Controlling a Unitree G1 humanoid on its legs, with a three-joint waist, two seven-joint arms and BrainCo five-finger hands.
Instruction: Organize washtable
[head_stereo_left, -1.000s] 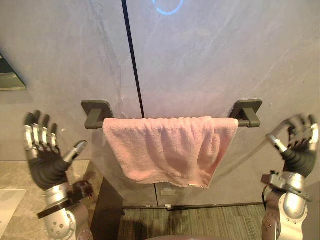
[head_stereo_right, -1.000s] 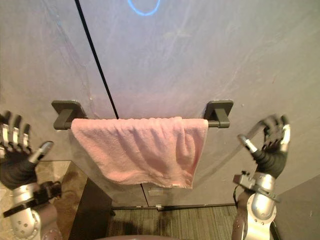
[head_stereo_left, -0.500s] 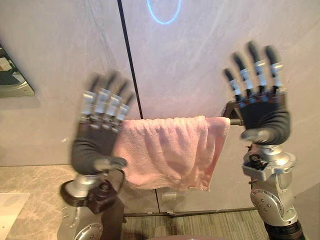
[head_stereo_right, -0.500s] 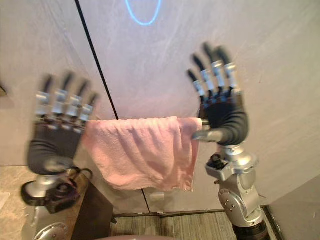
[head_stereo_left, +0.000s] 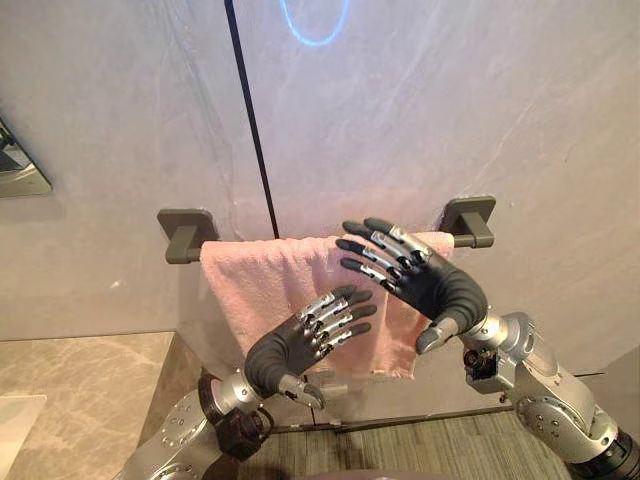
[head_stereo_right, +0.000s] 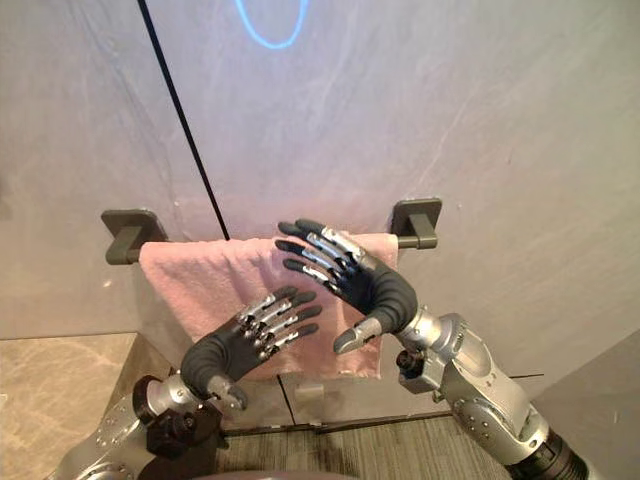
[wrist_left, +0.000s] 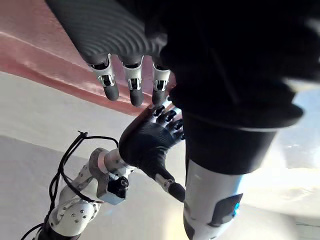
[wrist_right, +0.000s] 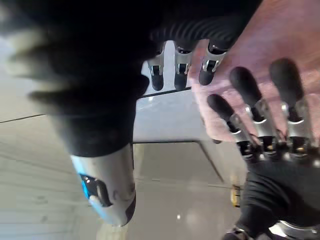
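I have the pink towel (head_stereo_left: 245, 285) draped over the bar (head_stereo_left: 466, 239) on the grey wall (head_stereo_left: 450, 110), spread along most of the bar's length and hanging with an uneven lower edge. My left hand (head_stereo_left: 280, 355) is raised in front of the towel's lower middle, fingers straight and slightly fanned, grasping nothing. My right hand (head_stereo_left: 440, 290) is in front of the towel's upper right part, just below the bar, fingers also straight and spread, thumb hanging down, released. From the wrist views the fingertips of both hands sit close to the cloth, but I cannot tell whether they touch it. The marble surface (head_stereo_left: 80, 400) lies below and left of the towel.
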